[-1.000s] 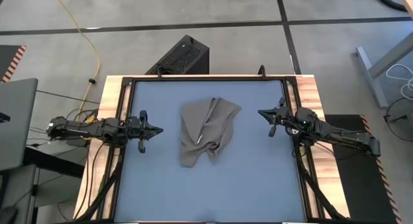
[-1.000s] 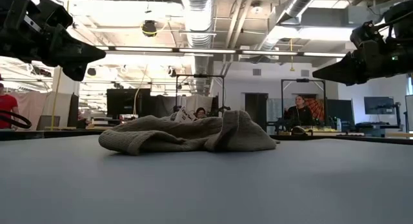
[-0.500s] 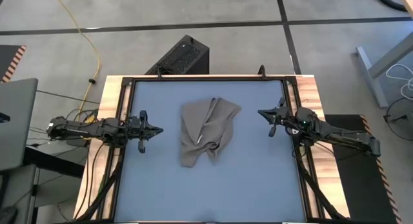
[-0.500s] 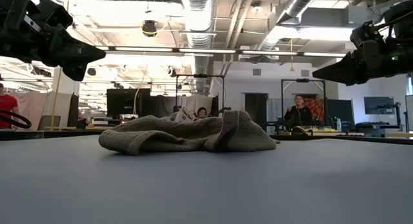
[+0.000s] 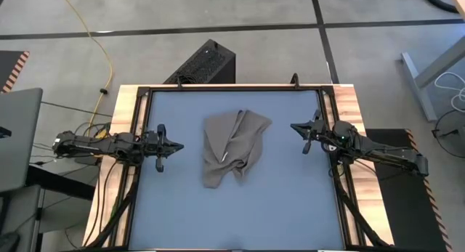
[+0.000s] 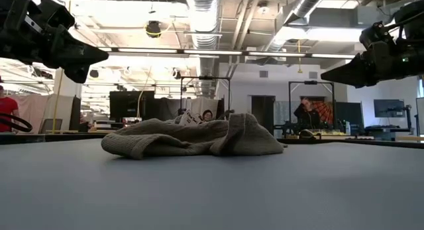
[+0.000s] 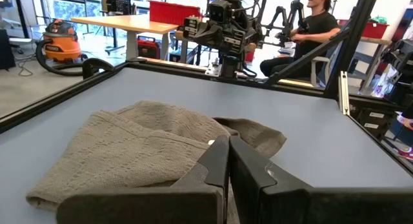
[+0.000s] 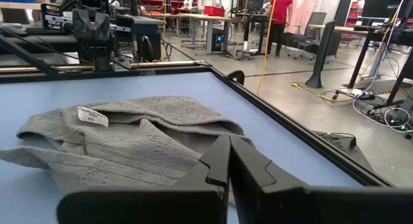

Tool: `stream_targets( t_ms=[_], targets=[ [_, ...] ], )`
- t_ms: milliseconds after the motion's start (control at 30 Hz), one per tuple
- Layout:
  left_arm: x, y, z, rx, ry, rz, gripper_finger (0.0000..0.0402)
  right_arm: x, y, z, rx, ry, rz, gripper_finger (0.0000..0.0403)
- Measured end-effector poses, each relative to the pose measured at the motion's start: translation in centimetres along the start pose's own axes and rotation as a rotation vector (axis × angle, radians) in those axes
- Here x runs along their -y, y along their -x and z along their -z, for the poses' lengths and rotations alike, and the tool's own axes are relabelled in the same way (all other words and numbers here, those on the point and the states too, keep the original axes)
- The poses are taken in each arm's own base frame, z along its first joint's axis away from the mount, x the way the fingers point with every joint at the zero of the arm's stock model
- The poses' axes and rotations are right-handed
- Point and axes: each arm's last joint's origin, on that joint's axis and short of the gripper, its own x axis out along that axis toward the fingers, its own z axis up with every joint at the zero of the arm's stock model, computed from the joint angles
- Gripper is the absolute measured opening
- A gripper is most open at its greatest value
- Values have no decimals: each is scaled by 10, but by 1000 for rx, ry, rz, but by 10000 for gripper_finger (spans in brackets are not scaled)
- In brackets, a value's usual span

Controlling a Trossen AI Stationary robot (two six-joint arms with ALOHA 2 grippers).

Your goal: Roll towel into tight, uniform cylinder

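Left gripper (image 5: pixel 176 145) hangs in the air left of the towel (image 5: pixel 232 147), fingers pressed together with nothing between them; in its own wrist view the 2 dark fingers (image 7: pixel 216 164) meet in a thin seam, tips aimed at the cloth. Right gripper (image 5: pixel 295 126) sits off the towel's right side, also above the table, and its fingers (image 8: pixel 219 161) are closed on nothing too. Both grippers are well apart from the towel, 1 on each side, pointing inward at it.

The towel itself lies crumpled near the middle of the blue-grey tabletop (image 5: pixel 290 201), a loose taupe heap with folds overlapping, not rolled at all. From table height it reads as a low rumpled mound (image 6: pixel 192 138) with a raised fold on 1 end. Its small white tag (image 8: pixel 92 116) faces up on the folded cloth.

Behind the towel, beyond the table's edge, a seated person (image 7: pixel 308 30) shows, and a person in a red top (image 8: pixel 281 11) stands farther off.
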Motion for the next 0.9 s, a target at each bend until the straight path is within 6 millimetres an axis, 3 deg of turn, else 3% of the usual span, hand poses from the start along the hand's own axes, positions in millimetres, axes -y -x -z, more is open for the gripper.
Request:
stream_targets(
  t_ms=[800, 900],
  targets=[
    [0, 0, 0, 2, 1, -5, 0, 0, 0, 0, 0, 0, 0, 36],
    [-1, 0, -1, 20, 81, -35, 0, 0, 0, 0, 0, 0, 0, 36]
  ],
)
